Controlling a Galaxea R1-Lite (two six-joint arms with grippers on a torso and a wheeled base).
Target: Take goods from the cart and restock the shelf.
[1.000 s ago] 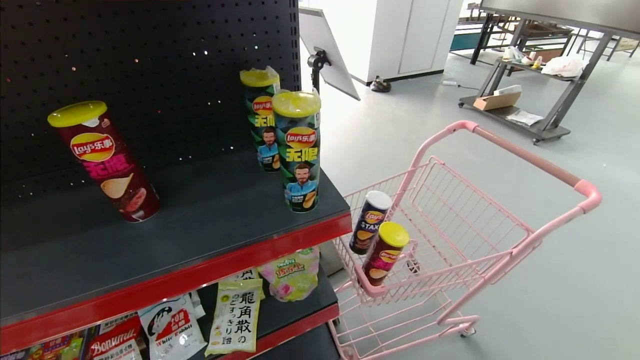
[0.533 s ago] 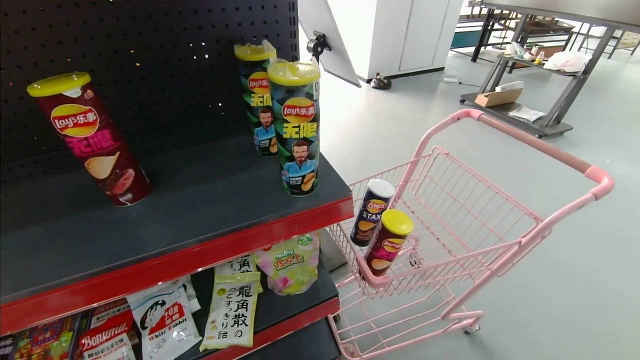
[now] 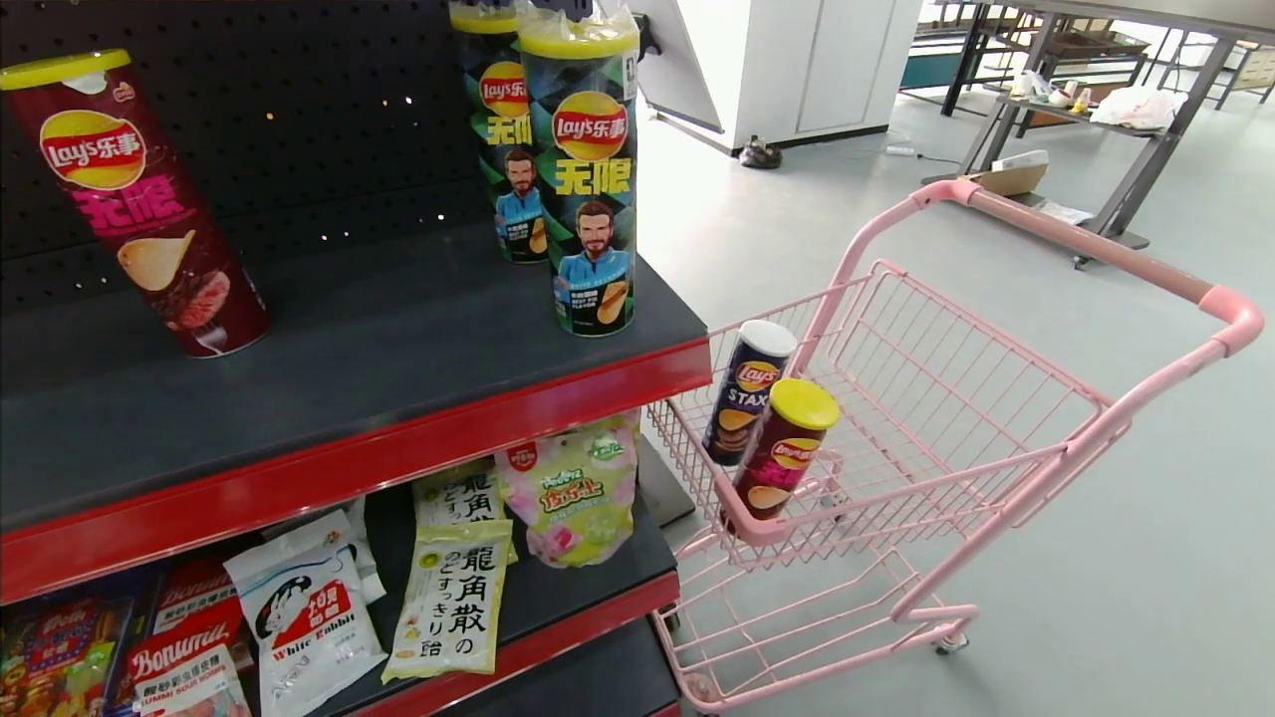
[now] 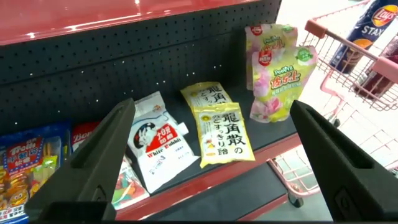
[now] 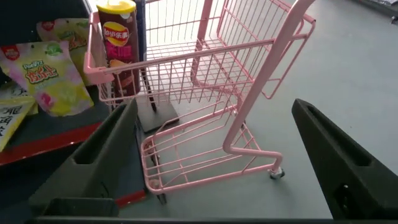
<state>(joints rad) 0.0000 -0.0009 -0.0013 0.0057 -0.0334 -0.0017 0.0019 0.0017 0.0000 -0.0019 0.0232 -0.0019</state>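
Pink wire cart (image 3: 1086, 244) parked on a grey floor (image 3: 1146, 597), just beside the end of a dark store shelf (image 3: 398, 329) with a red front edge. Two crisp tubes lean in the cart's basket, in the corner nearest the shelf. One is a dark blue tube (image 3: 749, 403) with a white lid. The other is a maroon tube (image 3: 787, 448) with a yellow lid, set in front of the blue one and touching it. On the shelf's top board, a tall maroon tube (image 3: 134, 199) stands upright toward the far left. A green tube (image 3: 590, 189) stands at the front corner near the cart, with a second green tube (image 3: 503, 149) just behind it. On the board below lie flat snack bags: a yellow bag (image 3: 456, 597), a pink-and-green bag (image 3: 570, 493) propped near the cart end, and a white bag (image 3: 309, 617). The left gripper (image 4: 212, 104) hangs in front of that lower board, facing the bags, its two dark fingers spread wide and empty. The right gripper (image 5: 214, 102) hangs low by the cart's frame, above the floor, its fingers likewise spread wide with nothing between them, apart from both tubes in the basket.
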